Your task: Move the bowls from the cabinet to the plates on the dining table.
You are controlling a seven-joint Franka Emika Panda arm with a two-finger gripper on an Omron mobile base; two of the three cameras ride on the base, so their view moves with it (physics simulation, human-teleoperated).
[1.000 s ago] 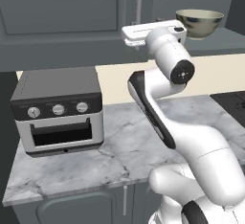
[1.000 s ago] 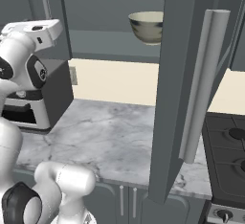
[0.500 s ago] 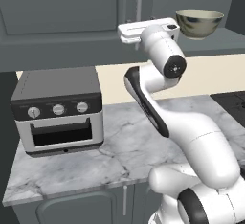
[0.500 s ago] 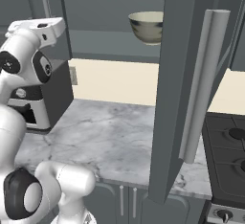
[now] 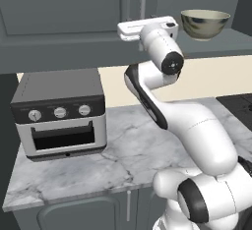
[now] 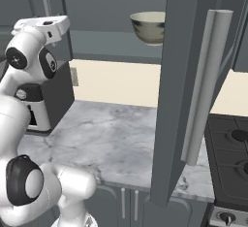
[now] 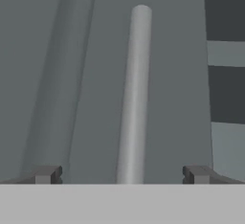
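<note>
Glossy white rounded arm [image 5: 192, 126] — dark joint bands, black caps.

Arm raised high; gripper [image 7: 122, 174] wide open

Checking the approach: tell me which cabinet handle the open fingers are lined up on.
The handle on the shut door left of the bowl, centred between the fingers. The other handle hangs on the swung-open door at the right.
</note>
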